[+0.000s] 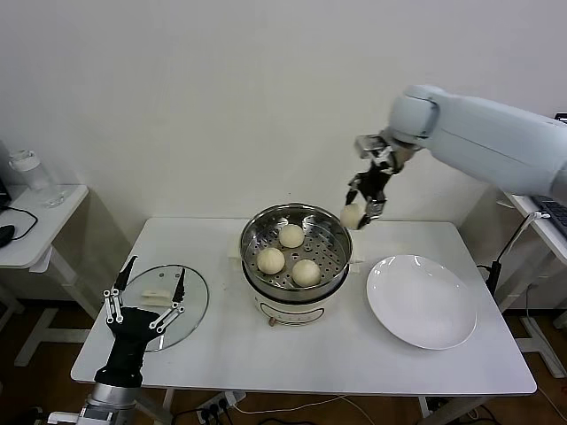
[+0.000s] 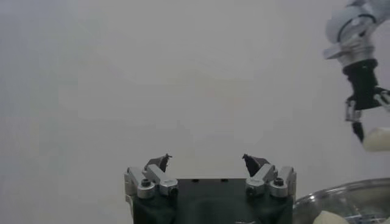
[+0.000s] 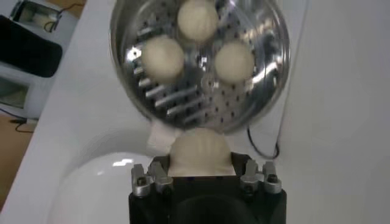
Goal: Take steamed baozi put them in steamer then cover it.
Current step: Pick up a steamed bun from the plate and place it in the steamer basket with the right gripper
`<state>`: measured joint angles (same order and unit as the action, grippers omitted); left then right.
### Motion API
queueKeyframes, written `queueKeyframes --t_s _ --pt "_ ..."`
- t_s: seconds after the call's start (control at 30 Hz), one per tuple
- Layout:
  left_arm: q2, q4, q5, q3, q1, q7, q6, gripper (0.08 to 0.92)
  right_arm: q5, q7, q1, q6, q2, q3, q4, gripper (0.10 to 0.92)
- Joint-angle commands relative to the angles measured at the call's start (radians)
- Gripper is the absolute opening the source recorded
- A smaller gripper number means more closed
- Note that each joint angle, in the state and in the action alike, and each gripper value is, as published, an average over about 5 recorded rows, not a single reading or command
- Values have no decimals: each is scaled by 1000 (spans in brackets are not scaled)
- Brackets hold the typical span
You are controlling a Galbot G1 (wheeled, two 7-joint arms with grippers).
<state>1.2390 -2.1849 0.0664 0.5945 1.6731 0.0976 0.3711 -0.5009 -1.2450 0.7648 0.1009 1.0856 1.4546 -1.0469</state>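
glass cover (image 1: 166, 304) with a metal rim lies flat at the near left of the white table (image 1: 292, 359), its white handle running left to right. the left gripper (image 1: 143, 293) hovers at the cover's near-left edge, jaws spread wide and holding nothing. a side table (image 1: 40, 226) with a clear bottle (image 1: 28, 173) stands far left. at the table's middle the stainless steamer (image 1: 297, 246) sits on its white pot base, three baozi (image 1: 291, 235) on its perforated floor. a fourth baozi (image 1: 353, 216) is held in the right gripper (image 1: 364, 207), jaws closed on it, above the steamer's far right rim. one white plate (image 1: 422, 301) lies right of the steamer, nothing on it.
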Motion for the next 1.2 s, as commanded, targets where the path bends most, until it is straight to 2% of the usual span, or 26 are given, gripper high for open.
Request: queueKeyframes --t_s 0.03,0.9,1.2 --pt "0 1 0 2 -1 1 1 823 -29 27 -8 24 151 70 12 690" --pt "1 -1 -3 17 -3 3 6 823 71 84 -171 22 181 47 124 691" --pt "3 -2 -3 18 0 4 8 823 80 105 -175 16 189 48 135 745"
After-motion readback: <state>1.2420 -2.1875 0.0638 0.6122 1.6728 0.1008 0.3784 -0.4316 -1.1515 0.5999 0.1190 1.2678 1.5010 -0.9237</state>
